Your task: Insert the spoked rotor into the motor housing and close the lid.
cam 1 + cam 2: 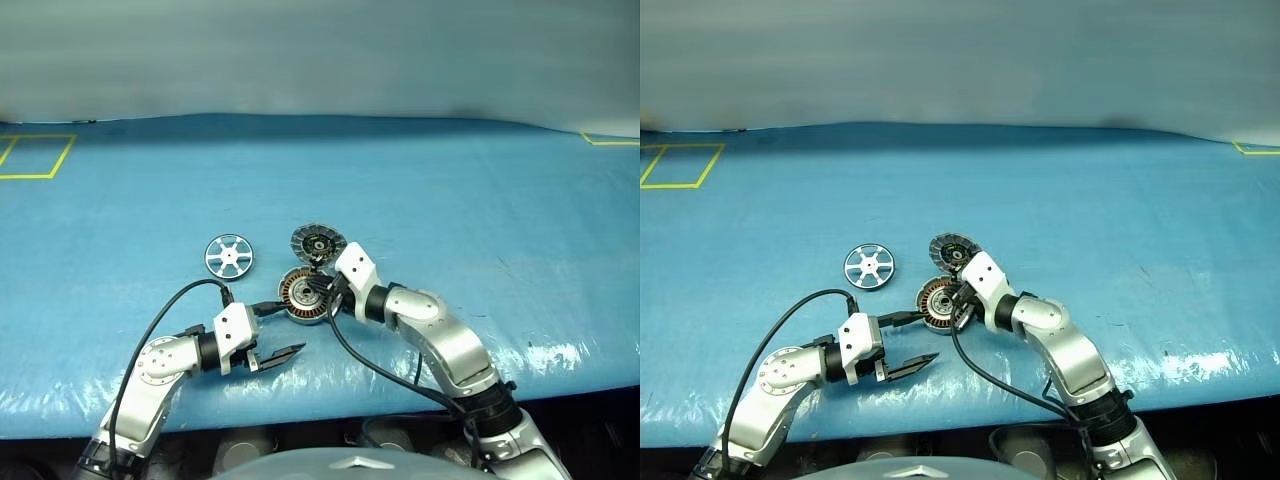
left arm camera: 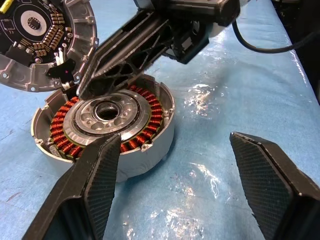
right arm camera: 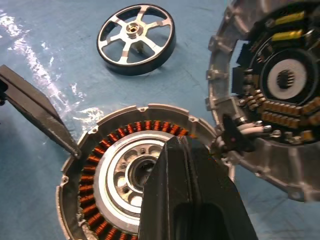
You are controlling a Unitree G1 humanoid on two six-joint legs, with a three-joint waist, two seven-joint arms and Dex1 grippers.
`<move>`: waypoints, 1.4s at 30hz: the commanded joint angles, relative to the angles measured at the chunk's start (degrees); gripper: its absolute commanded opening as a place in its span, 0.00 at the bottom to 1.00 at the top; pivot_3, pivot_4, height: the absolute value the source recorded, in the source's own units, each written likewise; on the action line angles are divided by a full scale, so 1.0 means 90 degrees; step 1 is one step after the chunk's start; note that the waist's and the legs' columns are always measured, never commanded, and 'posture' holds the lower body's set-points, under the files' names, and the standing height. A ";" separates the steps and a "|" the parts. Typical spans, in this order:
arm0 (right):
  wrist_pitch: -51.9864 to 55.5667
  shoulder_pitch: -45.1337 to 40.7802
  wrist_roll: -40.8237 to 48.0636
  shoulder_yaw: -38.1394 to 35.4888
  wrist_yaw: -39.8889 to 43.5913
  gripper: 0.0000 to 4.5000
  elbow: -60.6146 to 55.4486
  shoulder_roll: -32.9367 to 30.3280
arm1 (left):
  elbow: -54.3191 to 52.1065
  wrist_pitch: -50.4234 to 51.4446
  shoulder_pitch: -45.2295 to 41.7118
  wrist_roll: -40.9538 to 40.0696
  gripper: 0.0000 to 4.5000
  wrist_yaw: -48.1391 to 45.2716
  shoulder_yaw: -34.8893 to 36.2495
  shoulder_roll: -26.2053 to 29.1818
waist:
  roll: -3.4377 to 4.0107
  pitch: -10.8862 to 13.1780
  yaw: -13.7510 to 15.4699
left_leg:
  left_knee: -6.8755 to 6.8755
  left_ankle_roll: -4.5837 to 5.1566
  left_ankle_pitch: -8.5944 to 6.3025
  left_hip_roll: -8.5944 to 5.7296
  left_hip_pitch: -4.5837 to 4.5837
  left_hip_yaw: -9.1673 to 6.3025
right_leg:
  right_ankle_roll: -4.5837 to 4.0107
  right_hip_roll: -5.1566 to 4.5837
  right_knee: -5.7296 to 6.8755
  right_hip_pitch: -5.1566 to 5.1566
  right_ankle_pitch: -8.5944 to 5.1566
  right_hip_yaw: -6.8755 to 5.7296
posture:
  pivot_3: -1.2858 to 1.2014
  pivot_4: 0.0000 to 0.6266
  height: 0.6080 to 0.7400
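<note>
The spoked rotor (image 1: pixel 229 256) lies flat on the blue cloth, left of the other parts. The motor housing (image 1: pixel 293 293) sits uncovered, its copper windings (image 3: pixel 100 150) showing around a silver centre. Its lid (image 1: pixel 318 243) stands swung back on the far side, ribbed inner face (image 3: pixel 275 95) toward me. My right gripper (image 1: pixel 325 288) is shut on nothing, and its tip (image 2: pixel 85 87) hangs over the edge of the housing's silver centre close to the hinge. My left gripper (image 1: pixel 285 330) stands open just in front of the housing, with its fingers (image 2: pixel 100 175) apart and nothing between them.
The blue cloth (image 1: pixel 480 220) covers the whole table, and its front edge (image 1: pixel 330 395) runs just behind my left gripper. Yellow tape outlines (image 1: pixel 35 155) mark the far left and far right corners. A black cable (image 1: pixel 170 310) loops over my left arm.
</note>
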 commanded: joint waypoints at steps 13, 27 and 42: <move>-0.0177 -0.0173 -0.0215 0.0364 0.0286 0.00 -0.0418 -0.0278 | -0.0064 -0.0099 0.0054 -0.0064 0.83 0.0051 0.0013 -0.0090 | -0.0001 0.0000 0.0003 | 0.0011 -0.0001 0.0001 0.0001 0.0001 -0.0002 | 0.0005 0.0012 0.0001 0.0008 0.0007 0.0008 | 0.52 0.24 1.00; -0.0202 -0.0409 -0.0686 0.0927 0.0622 0.00 -0.0294 -0.0654 | 0.0004 -0.0103 0.0022 -0.0026 0.83 0.0093 0.0022 -0.0067 | -0.0001 -0.0001 0.0001 | 0.0016 -0.0004 0.0003 -0.0002 0.0010 0.0000 | 0.0004 0.0017 0.0010 0.0014 0.0009 0.0011 | 0.52 0.24 1.00; -0.0250 -0.0465 -0.0762 0.0957 0.0605 0.00 0.0088 -0.0510 | 0.0039 -0.0115 -0.0013 0.0003 0.83 0.0118 -0.0056 -0.0113 | -0.0002 -0.0001 0.0001 | 0.0030 -0.0003 0.0003 -0.0007 0.0010 0.0000 | 0.0010 0.0018 0.0018 0.0017 0.0014 0.0014 | 0.52 0.24 1.00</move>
